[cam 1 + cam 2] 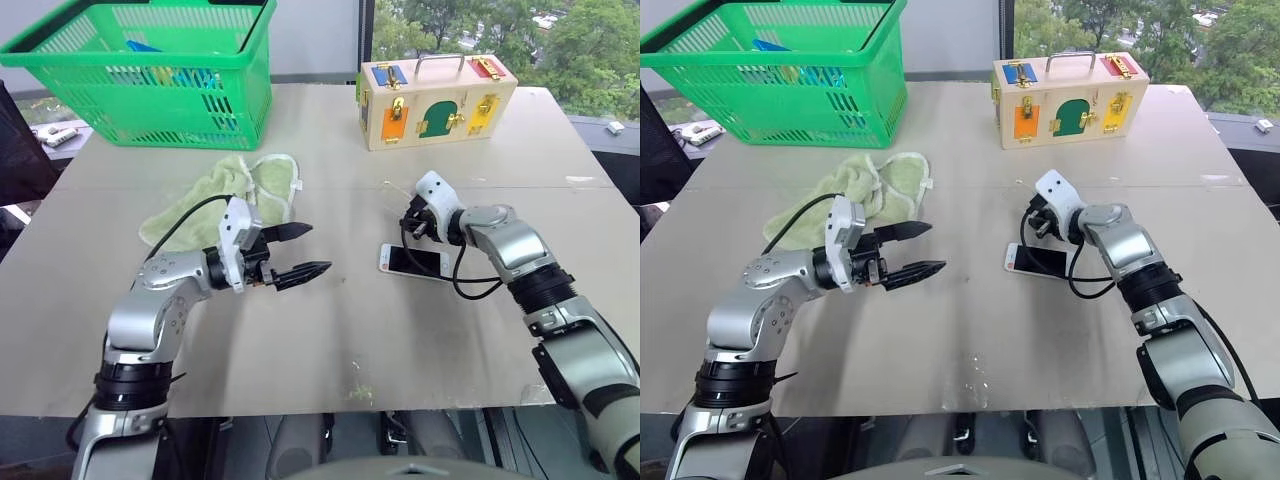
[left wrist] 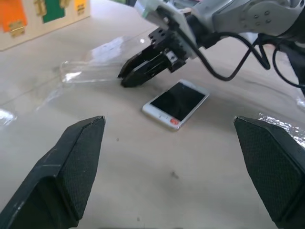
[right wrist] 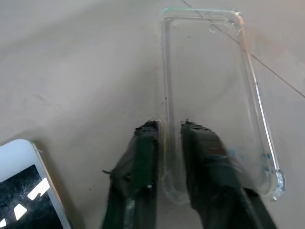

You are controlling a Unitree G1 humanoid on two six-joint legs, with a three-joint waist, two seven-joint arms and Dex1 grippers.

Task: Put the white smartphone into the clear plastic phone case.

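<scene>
The white smartphone (image 1: 415,262) lies flat on the table, screen up, just in front of my right gripper (image 1: 409,226). The clear plastic phone case (image 3: 209,71) lies flat beside the phone, on its far side. In the right wrist view my right gripper (image 3: 167,126) has its two fingers close together on either side of one long edge of the case, pinching that wall near a corner. My left gripper (image 1: 318,250) hovers open to the left of the phone, pointing at it, with nothing between its fingers (image 2: 76,157).
A green basket (image 1: 150,90) stands at the back left and a wooden latch box (image 1: 435,100) at the back right. A light green cloth (image 1: 240,190) lies behind my left arm. The table's front edge (image 1: 350,405) runs close below both arms.
</scene>
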